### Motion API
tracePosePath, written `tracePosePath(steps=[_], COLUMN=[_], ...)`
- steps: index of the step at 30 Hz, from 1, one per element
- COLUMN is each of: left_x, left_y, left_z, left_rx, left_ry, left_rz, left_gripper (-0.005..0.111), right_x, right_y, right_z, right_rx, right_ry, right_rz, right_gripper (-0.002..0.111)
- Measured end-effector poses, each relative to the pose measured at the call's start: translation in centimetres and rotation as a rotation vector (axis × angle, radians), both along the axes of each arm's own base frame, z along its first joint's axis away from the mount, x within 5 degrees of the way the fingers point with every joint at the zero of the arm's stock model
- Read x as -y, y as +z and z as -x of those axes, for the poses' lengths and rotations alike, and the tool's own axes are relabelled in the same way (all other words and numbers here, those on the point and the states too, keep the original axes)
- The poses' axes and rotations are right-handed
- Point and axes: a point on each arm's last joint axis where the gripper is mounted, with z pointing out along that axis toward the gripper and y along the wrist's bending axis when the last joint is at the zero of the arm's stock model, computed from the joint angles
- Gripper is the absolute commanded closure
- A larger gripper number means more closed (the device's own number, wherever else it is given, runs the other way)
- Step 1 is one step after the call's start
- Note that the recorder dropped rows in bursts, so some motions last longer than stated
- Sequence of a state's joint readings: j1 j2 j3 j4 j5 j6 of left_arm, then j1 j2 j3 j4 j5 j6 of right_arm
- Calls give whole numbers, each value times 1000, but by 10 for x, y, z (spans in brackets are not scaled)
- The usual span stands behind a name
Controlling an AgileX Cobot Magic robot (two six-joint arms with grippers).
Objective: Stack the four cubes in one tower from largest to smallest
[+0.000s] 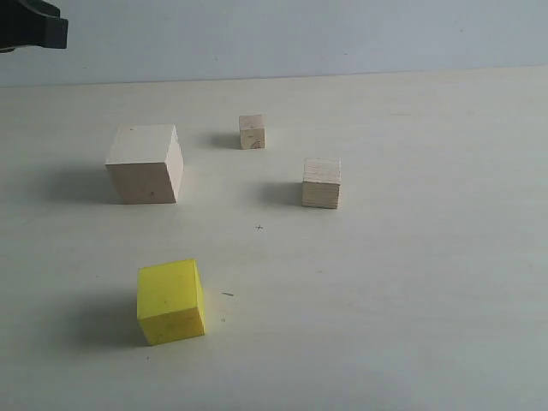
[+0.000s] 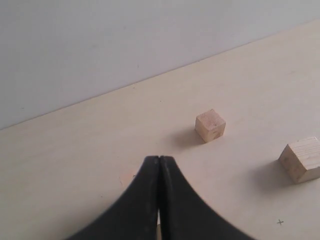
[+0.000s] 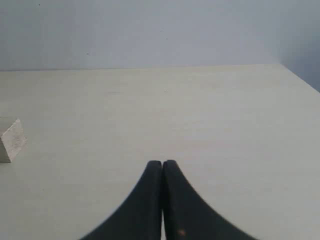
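Note:
Four cubes stand apart on the pale table (image 1: 411, 291), none stacked. In the exterior view the large pale wood cube (image 1: 145, 163) is at the left. The bright yellow cube (image 1: 171, 301) is nearer the front, the layered-edge wood cube (image 1: 322, 182) is right of centre, and the smallest wood cube (image 1: 252, 132) is at the back. My left gripper (image 2: 159, 159) is shut and empty, above bare table short of the smallest cube (image 2: 210, 126) and the layered-edge cube (image 2: 301, 159). Shut and empty too, my right gripper (image 3: 162, 163) has one pale wood cube (image 3: 11, 140) off to its side.
A grey wall (image 1: 300, 34) rises behind the table's far edge. A black piece of arm (image 1: 30, 26) shows in the upper left corner of the exterior view. The table's corner (image 3: 280, 65) shows in the right wrist view.

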State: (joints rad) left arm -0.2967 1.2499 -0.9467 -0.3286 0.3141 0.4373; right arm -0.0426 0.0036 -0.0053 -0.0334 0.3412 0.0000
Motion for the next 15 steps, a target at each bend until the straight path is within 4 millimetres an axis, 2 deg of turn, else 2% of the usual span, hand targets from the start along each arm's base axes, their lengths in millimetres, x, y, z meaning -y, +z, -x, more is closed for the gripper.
tracePosePath(steps=[15], left_x=[0], left_y=[1], left_z=[0], left_rx=[3], left_ry=[1], left_rz=[1], left_gripper=[107], right_x=[0], right_y=[2], right_z=[0], right_rx=[21], right_ry=[0], right_rz=[9], right_gripper=[108])
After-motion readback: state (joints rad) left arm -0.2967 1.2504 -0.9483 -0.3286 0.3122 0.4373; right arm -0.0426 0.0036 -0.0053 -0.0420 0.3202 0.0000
